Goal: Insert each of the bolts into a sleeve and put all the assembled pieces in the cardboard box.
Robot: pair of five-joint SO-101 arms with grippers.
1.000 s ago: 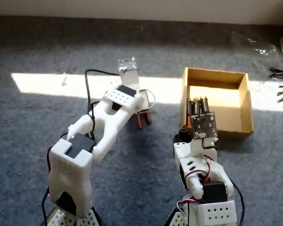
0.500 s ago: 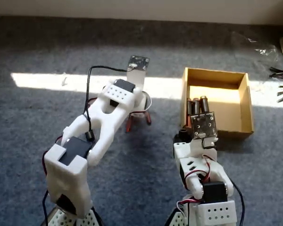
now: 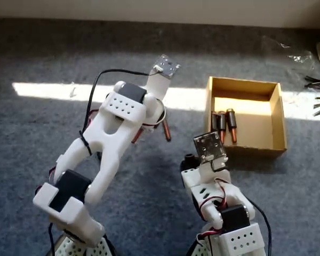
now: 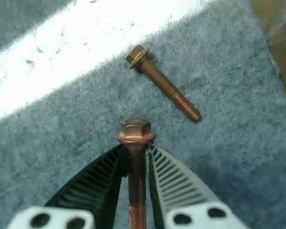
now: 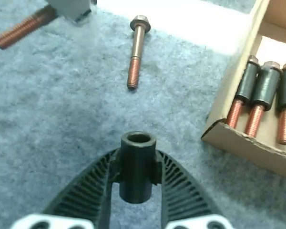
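right claw (image 5: 137, 157): clamped on a dark sleeve (image 5: 137, 174), its open bore facing away from the wrist. we record that this claw stood at the near edge of the cardboard box (image 3: 280, 120) a second ago. it has since drawn back and now sits over the carpet (image 3: 37, 149), nearer the left arm.
left claw (image 4: 136, 150): shut on a copper bolt (image 4: 136, 176), shank between the fingers, hex head just past the tips. a second ago it was low on the carpet over two bolts. it has since risen and swung outward, carrying one of them.
loose bolt (image 4: 163, 83): lies flat on the carpet, apart from both claws, between the left claw and the box.
box contents: three assembled pieces (image 3: 223, 124) lie side by side against the left wall. they are uncovered now that the right arm has withdrawn.
finding: bolt and sleeve are each held clear of the carpet. we judge that mating them is the step in hand.
alignment: the held bolt and the sleeve bore are not yet in line, and the claws are well apart.
outstanding: after this pair, the loose bolt remains to be dealt with.
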